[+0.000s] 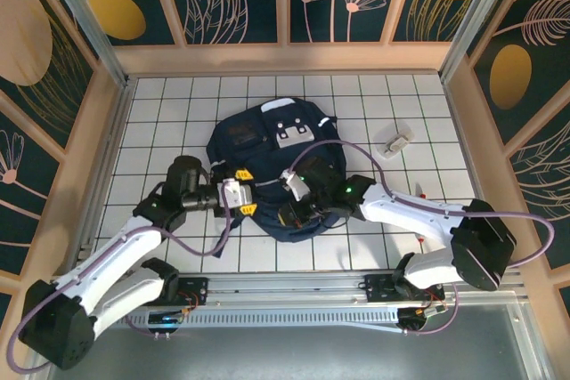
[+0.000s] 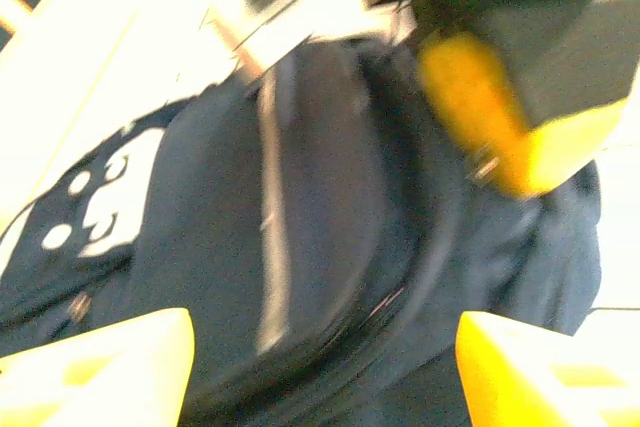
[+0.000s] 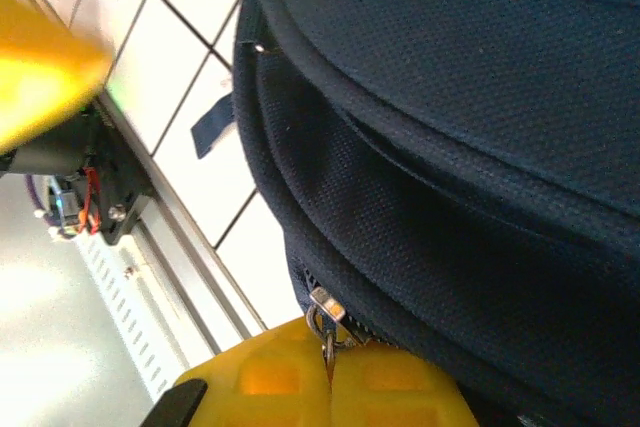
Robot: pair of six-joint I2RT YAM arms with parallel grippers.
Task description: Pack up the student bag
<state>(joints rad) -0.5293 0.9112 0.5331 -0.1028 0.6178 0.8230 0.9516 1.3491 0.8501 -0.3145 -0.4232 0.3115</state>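
"Navy cloth, white patches: the student bag (image 1: 267, 162). Position?" (A)

"Flat on the white tiled table (image 1: 160, 131), about the middle. The white patches point toward the far wall. A pale stripe runs down the front. Both arms reach onto its near half." (B)

"Right gripper (image 3: 330, 387)?" (A)

"At the bag's near edge, against the zip seam. Its yellow fingers are pressed together. The metal zipper pull (image 3: 322, 309) hangs exactly at the line where they meet and seems pinched there, but its lower end is hidden between the pads." (B)

"Left gripper (image 1: 244, 193)?" (A)

"At the bag's left side, pointing across it toward the right gripper. Its fingers (image 2: 100, 367) stand well apart and nothing is held. The bag's front panel lies beyond them. The wrist picture is blurred." (B)

"Elsewhere on the table?" (A)

"A small pale object (image 1: 396, 142) lies on the tiles to the right of the bag, well apart from it. It is too small to name." (B)
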